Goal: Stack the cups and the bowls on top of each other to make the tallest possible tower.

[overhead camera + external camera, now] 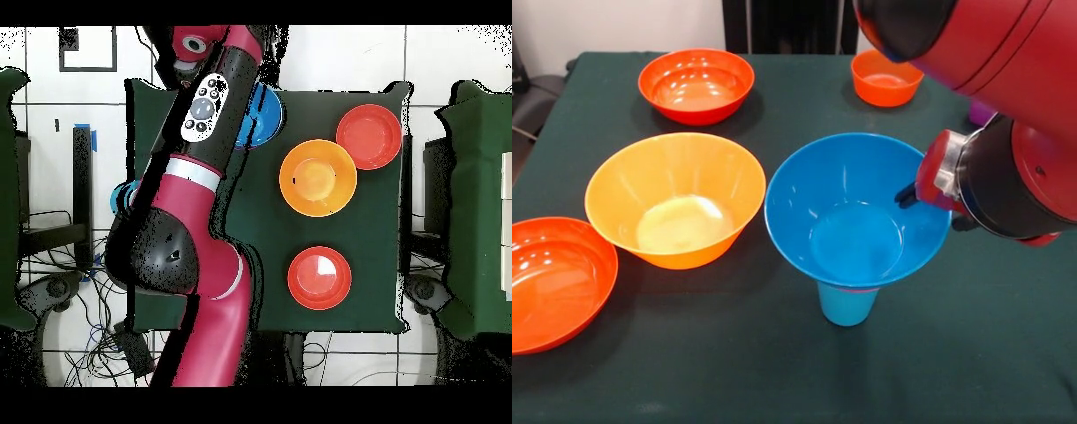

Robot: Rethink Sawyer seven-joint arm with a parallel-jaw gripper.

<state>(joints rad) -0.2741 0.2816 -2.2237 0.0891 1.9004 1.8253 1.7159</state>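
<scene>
Hand (909,193) sits at the large blue bowl's (852,212) rim atop the tower; grip hidden, I cannot tell. I'd release gently, keeping it level.

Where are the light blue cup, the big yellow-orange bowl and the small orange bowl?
light blue cup (847,305), front view, its side wall.
big yellow-orange bowl (627,181), front view, inner wall.
small orange bowl (886,88), front view, outer wall.
</scene>
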